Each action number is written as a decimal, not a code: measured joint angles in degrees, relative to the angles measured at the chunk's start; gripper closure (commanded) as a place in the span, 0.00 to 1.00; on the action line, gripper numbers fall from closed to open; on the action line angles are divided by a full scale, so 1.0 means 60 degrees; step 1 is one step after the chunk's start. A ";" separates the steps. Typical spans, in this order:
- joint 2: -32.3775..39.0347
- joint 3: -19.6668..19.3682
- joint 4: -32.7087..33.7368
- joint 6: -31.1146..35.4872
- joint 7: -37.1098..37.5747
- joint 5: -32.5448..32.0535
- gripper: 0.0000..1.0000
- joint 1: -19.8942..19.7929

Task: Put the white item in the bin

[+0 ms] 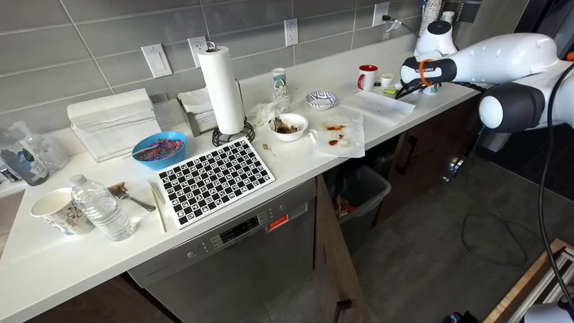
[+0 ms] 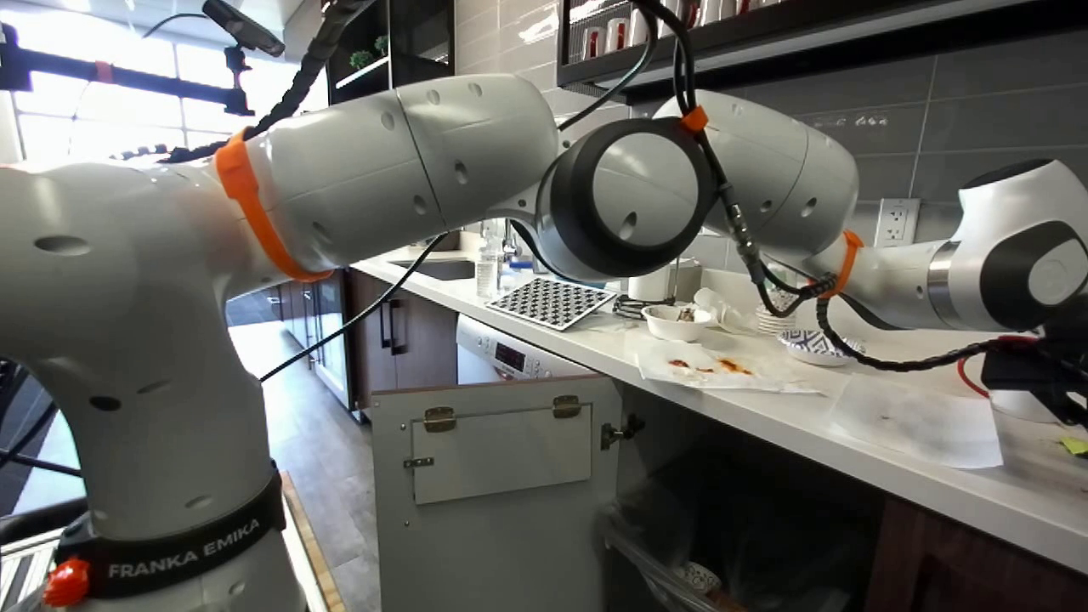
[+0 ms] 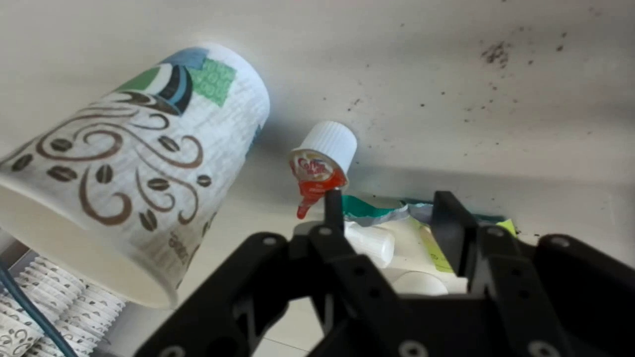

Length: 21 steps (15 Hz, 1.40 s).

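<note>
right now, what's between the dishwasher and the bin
The open cabinet door. In an exterior view it stands swung out between the dishwasher and the bin.

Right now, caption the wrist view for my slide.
Open claw above a speckled counter, with a small creamer tub and a coffee-patterned paper cup nearby.

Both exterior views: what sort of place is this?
A kitchen, perhaps an office break room: a dishwasher marked DIRTY sits under the counter, which holds stacked paper cups.
</note>
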 measured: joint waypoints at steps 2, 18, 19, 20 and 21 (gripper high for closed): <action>0.0048 -0.0117 0.0008 0.0072 0.0513 0.0000 0.45 0.0049; 0.0437 -0.0904 0.0015 0.1117 0.3055 0.0000 0.60 0.0118; 0.0466 -0.0927 0.0016 0.1237 0.3163 0.0000 0.62 0.0119; 0.0488 -0.0946 0.0016 0.1336 0.3257 0.0000 0.69 0.0121; 0.0504 -0.0959 0.0017 0.1411 0.3322 0.0000 0.87 0.0122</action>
